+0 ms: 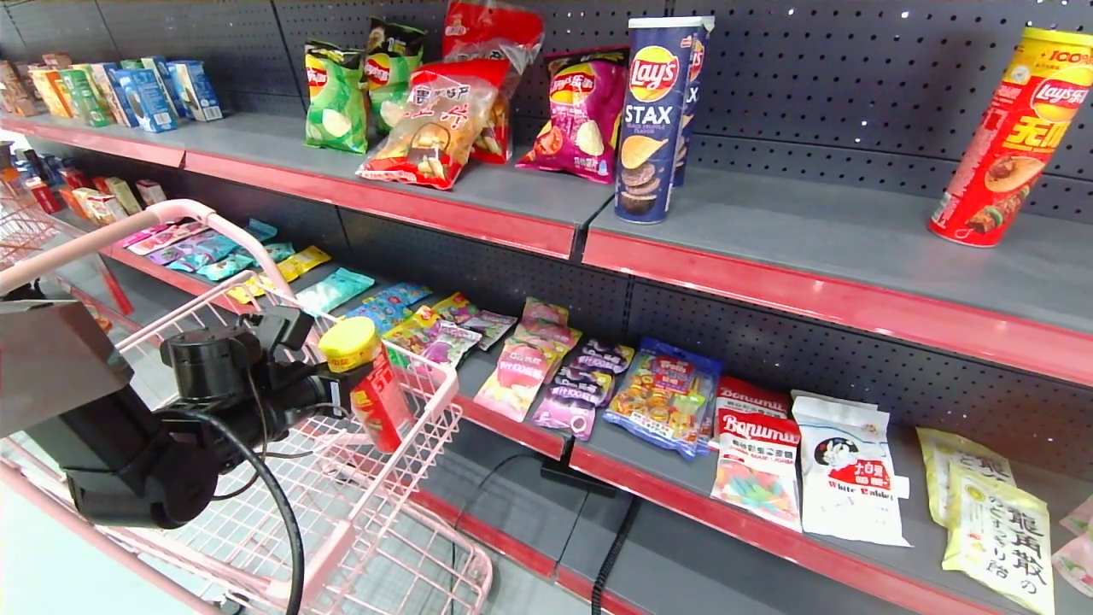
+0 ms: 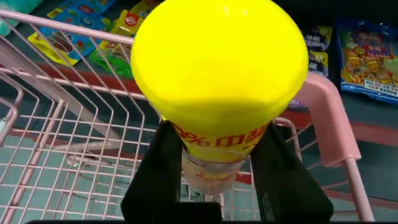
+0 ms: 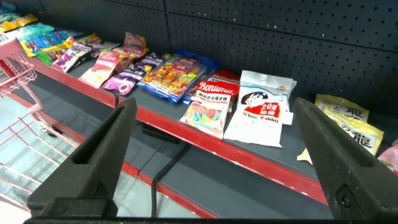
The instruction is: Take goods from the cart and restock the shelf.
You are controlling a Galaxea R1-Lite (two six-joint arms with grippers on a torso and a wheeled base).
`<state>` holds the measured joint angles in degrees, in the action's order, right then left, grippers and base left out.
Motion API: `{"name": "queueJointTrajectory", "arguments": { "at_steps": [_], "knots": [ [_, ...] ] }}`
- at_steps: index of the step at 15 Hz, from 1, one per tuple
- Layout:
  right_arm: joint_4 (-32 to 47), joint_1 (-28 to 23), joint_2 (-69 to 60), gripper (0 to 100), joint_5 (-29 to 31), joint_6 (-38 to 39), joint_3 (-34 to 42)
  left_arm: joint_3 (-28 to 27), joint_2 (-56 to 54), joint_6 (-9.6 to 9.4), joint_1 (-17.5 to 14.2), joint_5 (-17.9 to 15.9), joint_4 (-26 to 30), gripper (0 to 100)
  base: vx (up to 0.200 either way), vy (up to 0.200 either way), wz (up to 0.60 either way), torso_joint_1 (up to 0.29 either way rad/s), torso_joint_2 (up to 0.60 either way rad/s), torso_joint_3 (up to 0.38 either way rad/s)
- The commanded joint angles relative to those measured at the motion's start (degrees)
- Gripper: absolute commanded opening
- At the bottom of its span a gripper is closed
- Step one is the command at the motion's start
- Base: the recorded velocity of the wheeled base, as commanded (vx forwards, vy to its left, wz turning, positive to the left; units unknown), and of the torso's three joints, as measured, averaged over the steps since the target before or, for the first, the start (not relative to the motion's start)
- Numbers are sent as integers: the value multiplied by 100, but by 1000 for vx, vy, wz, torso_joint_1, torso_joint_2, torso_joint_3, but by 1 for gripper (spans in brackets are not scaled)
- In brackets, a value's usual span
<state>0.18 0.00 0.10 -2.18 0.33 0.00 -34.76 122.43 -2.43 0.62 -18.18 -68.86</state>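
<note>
One yellow-lidded can point(image 1: 380, 401) sat clamped in left gripper point(image 2: 217, 177) over cart point(image 1: 424, 424), not yet shelved; right gripper point(image 3: 214, 112) gaped empty.

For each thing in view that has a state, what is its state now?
left gripper: shut on held can
right gripper: open, empty
held can: upright, lid on, above cart
blue can: upright on upper shelf
red shelf can: upright on upper shelf
</note>
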Motion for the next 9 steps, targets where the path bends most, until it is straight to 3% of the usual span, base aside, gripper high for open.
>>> {"name": "queueJointTrajectory", "arguments": {
  "at_steps": [1, 4, 6, 9],
  "knots": [
    [-1, 0, -1, 100, -2, 2, 0, 171, -677, 32, -27, -11, 260, 0, 0, 0, 0, 0, 0, 0],
    [-1, 0, -1, 100, -2, 2, 0, 311, -2065, 49, -141, -28, 1455, 0, 0, 0, 0, 0, 0, 0],
    [-1, 0, -1, 100, -2, 2, 0, 347, -2751, 49, -194, -54, 1868, 0, 0, 0, 0, 0, 0, 0],
    [-1, 0, -1, 100, -2, 2, 0, 566, -5036, 137, -176, -54, 3494, 0, 0, 0, 0, 0, 0, 0]
  ]
}}
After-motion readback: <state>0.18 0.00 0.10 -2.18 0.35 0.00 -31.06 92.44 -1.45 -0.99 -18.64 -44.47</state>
